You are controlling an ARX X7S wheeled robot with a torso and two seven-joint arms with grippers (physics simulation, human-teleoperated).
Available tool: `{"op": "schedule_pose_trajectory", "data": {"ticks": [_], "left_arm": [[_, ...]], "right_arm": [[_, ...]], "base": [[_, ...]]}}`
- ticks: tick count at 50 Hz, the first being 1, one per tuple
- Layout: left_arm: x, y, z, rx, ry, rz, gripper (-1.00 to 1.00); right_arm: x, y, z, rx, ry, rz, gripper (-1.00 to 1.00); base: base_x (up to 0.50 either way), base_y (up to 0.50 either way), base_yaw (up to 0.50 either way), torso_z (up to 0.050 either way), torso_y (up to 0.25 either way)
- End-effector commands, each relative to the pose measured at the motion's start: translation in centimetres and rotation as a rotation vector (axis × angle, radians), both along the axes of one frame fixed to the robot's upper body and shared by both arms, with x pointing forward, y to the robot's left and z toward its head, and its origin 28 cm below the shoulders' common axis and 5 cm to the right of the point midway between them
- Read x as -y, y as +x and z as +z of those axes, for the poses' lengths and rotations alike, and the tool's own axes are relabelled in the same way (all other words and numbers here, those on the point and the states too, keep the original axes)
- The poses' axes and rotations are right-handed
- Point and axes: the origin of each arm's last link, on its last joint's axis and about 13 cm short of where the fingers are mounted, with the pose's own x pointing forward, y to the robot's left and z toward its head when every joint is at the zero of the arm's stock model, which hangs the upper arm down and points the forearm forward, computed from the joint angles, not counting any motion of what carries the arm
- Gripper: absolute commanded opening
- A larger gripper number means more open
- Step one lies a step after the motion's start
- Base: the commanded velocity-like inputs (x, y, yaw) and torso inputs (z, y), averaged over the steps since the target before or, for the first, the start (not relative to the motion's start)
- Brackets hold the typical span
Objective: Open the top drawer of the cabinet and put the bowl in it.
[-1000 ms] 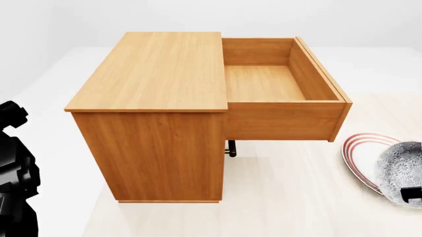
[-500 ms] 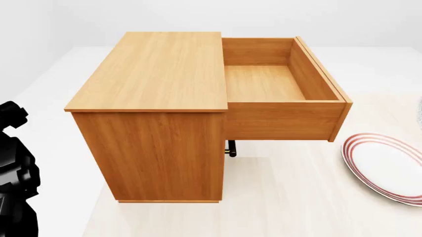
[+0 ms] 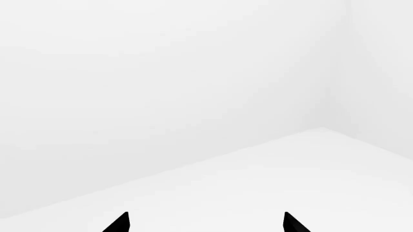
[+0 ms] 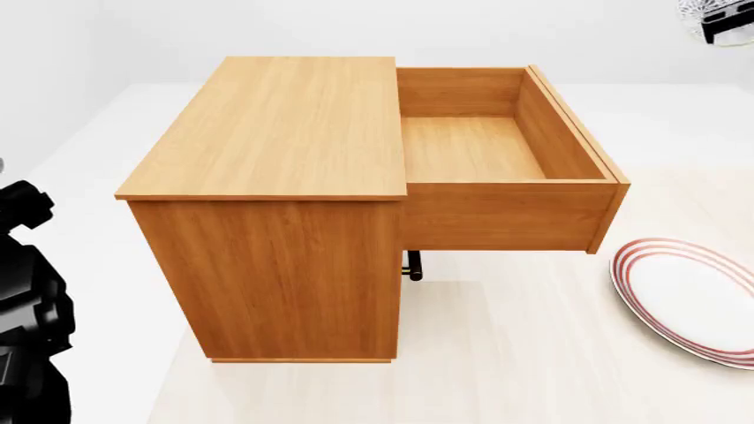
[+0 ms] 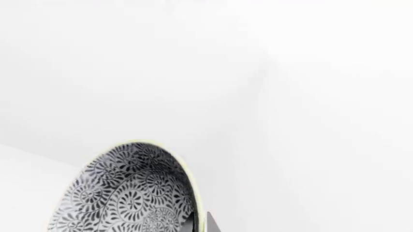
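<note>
Carrying stage, drawer already open.

Top drawer (image 4: 471, 146): pulled fully out of the cabinet (image 4: 277, 203), its shallow wooden box bare and unobstructed from above. Opening step judged complete.

Bowl (image 5: 129, 191): blue-grey scroll-patterned inside fills the lower part of the right wrist view, pale rim showing; in the head view only a sliver appears at the top right corner (image 4: 707, 9), high and well apart from the drawer, beyond its far right side.

Right gripper (image 4: 728, 31): only a dark part shows beside the bowl; jaws judged clamped on the bowl, since it hangs in the air with them.

Left gripper (image 3: 205, 223): two dark tips stand apart, nothing between them, facing blank white wall and floor. Left arm (image 4: 30, 300) idles low at the head view's left.

Plate (image 4: 689, 300): red-ringed, lying on the floor right of the cabinet, bare.

Next move, by judgement: bring the bowl inward and down over the open box, clear the raised drawer front, level it, then release.
</note>
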Motion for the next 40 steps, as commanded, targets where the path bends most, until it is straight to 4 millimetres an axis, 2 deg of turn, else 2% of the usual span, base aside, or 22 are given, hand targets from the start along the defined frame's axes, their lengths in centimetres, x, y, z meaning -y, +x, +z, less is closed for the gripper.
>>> {"op": "schedule_pose_trajectory", "data": {"ticks": [1,5,12,20,28,40], "left_arm": [[0.1,0.0,-0.1,-0.001,-0.001,-0.005,1.0],[0.2,0.1,-0.1,-0.001,0.0,-0.007,1.0],[0.3,0.1,-0.2,-0.003,-0.001,-0.011,1.0],[0.5,0.1,-0.4,-0.006,0.0,-0.018,1.0],[0.4,0.0,-0.5,-0.005,-0.004,-0.023,1.0],[0.3,0.0,-0.5,-0.004,-0.005,-0.021,1.0]], "right_arm": [[-3.8,3.4,4.7,0.091,-0.085,0.067,-1.0],[-5.2,4.6,4.6,0.043,-0.081,0.135,-1.0],[-8.1,6.2,3.3,-0.067,-0.097,0.244,-1.0],[-10.1,7.8,2.0,-0.208,-0.036,0.334,-1.0],[-10.3,8.7,0.4,-0.325,0.105,0.376,-1.0],[-10.2,9.0,-0.3,-0.383,0.139,0.351,-1.0]], "base": [[0.0,0.0,0.0,0.0,0.0],[0.0,0.0,0.0,0.0,0.0],[0.0,0.0,0.0,0.0,0.0],[0.0,0.0,0.0,0.0,0.0],[0.0,0.0,0.0,0.0,0.001],[0.0,0.0,0.0,0.0,0.0]]}}
